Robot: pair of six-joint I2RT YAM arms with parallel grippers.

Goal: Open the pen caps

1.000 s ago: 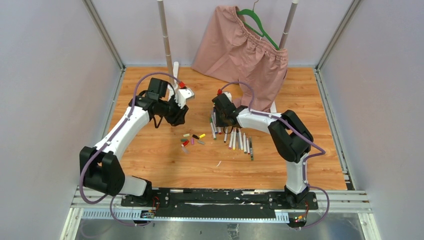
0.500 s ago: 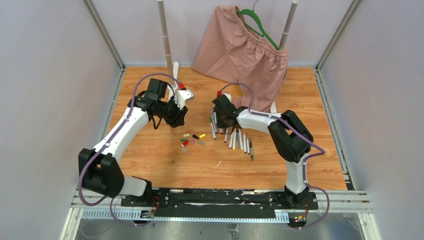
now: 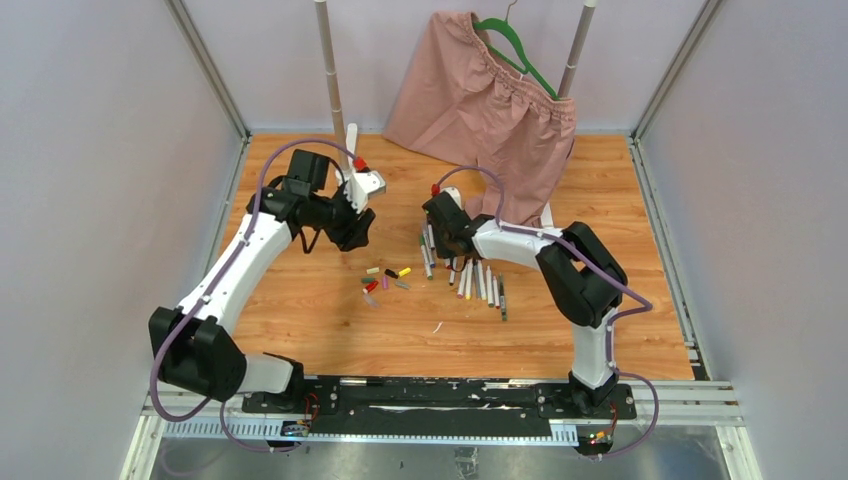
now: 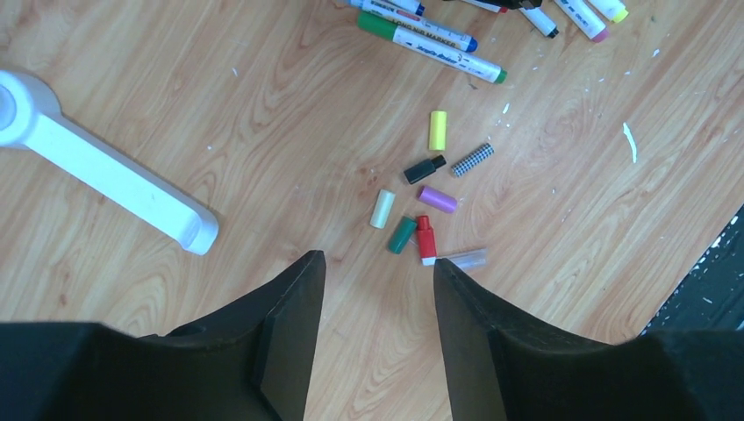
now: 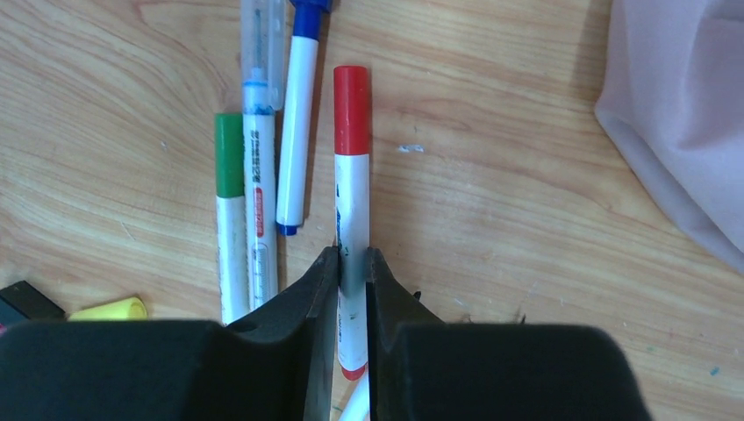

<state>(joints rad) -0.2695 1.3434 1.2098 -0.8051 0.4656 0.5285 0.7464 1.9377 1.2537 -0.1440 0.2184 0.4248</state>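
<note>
Right jaws clenched on the white barrel of the red-capped pen (image 5: 352, 189), about mid-barrel. The pen's long axis runs straight out from the jaws, away from the wrist. The red cap (image 5: 351, 110) sits seated on the far end, clear of the grip. Cannot tell whether the pen rests on the surface (image 5: 526, 202) or is just lifted. A blue-capped pen (image 5: 231, 219) lies parallel, just beside the red-capped pen. Left jaws released and empty, above the loose caps (image 4: 421, 206), apart from the red-capped pen. Judgement: the pull must follow the barrel axis, and the free left arm has to reach the exposed cap end.
</note>
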